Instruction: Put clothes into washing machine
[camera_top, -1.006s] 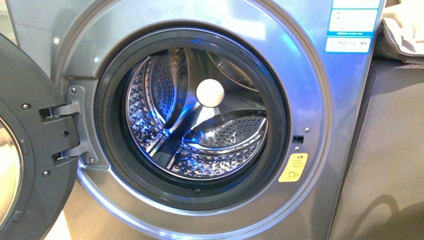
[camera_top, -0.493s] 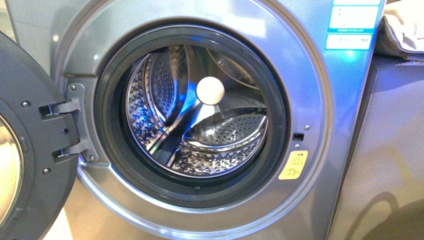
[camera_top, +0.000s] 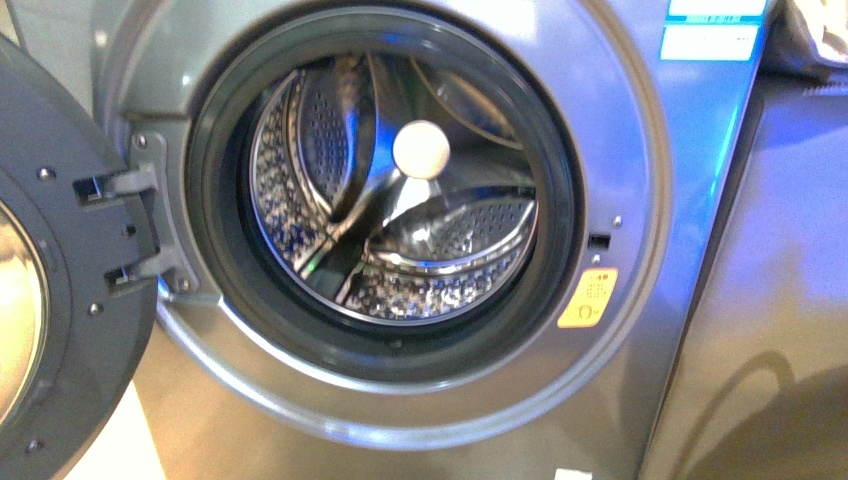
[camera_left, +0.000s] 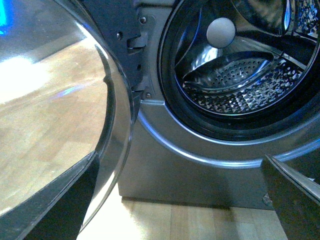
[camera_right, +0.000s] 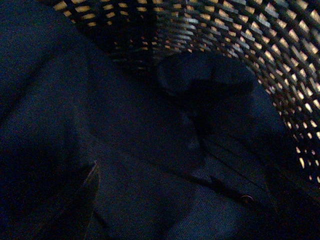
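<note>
**Q:** Locating the clothes (camera_right: 150, 150): where do they lie?
**A:** In a woven basket (camera_right: 240, 30), directly before the right gripper (camera_right: 180, 165). Only the right wrist view shows them.

**Q:** Long axis?
**A:** None usable. The fabric lies crumpled in folds; one button (camera_right: 246, 199) shows.

**Q:** Gripper states?
**A:** Right: cannot be determined. The view is dim and shows only one finger (camera_right: 75, 205) edge. Left gripper (camera_left: 179, 155): fingers apart with nothing between them, facing the washer (camera_top: 620, 150) low down, beside the open door (camera_top: 80, 250).

**Q:** Nearer arm?
**A:** The right, by judgement. It should grasp the clothes, then carry them to the drum (camera_top: 400, 230), which holds no clothes.

**Q:** Readable markings?
**A:** None. Print on the yellow sticker (camera_top: 588, 297) and the blue-white labels (camera_top: 712, 30) is too small to read.
</note>
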